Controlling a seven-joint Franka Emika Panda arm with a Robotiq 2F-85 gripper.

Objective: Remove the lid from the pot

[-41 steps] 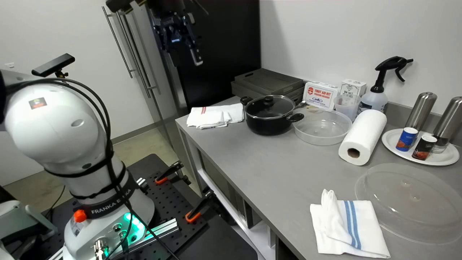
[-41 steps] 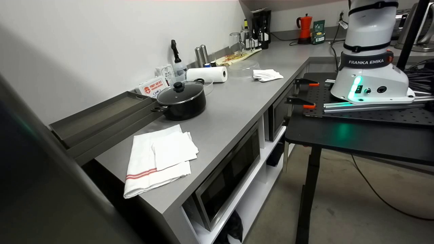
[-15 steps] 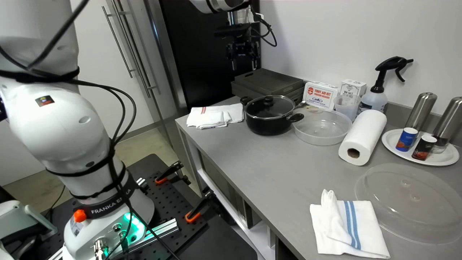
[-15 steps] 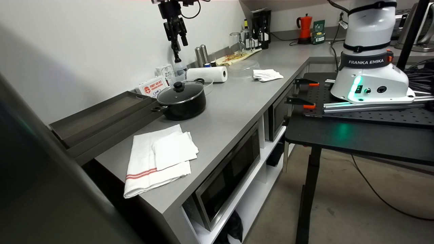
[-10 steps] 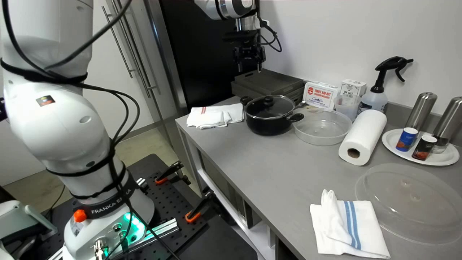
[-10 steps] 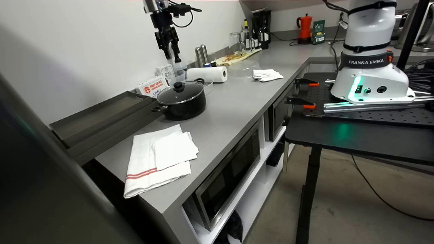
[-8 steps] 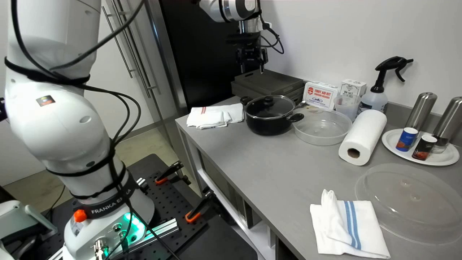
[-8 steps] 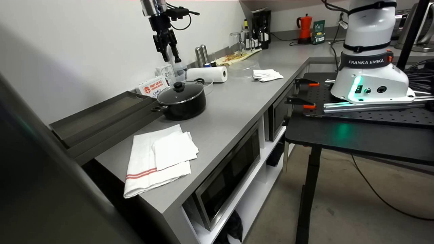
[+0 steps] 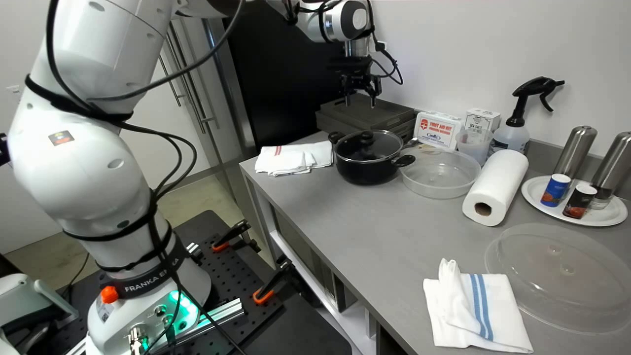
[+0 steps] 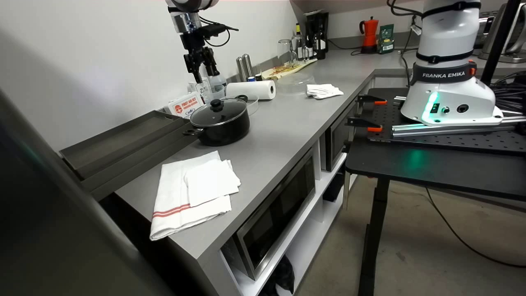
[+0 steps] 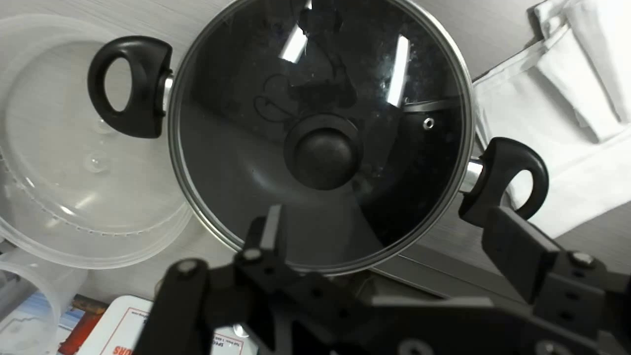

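Fingers (image 11: pixel 515 254) of mine stand wide apart and hold nothing. They hang higher than the pot (image 9: pixel 367 172), and in the wrist view the dark knob (image 11: pixel 323 159) of the lid (image 11: pixel 320 212) is not between them: it shows beyond the tips, nearer to one than to the other. From this comes, I think, my first danger. If I go straight down from here, one tip could press on the glass, or hit the knob and push the lid crooked. One finger also appears in line with a side handle (image 11: pixel 488 177), but the height I cannot judge from this view.

The knob looks low, round and smooth, so a pinch too near its top may slip. The lid sits level on the pot, not yet removed. If my grip is off the middle, the lid could tilt, its rim could catch, and the pot could be dragged over the counter (image 10: pixel 271 139).

Farther out, a clear plastic tub (image 9: pixel 441 191) stands just beside the pot, and the opposite handle (image 11: pixel 150 93) seems to reach over its rim. A folded towel (image 9: pixel 295 159) lies near the first handle. A sideways pull made too early would probably shove the pot into one of these.
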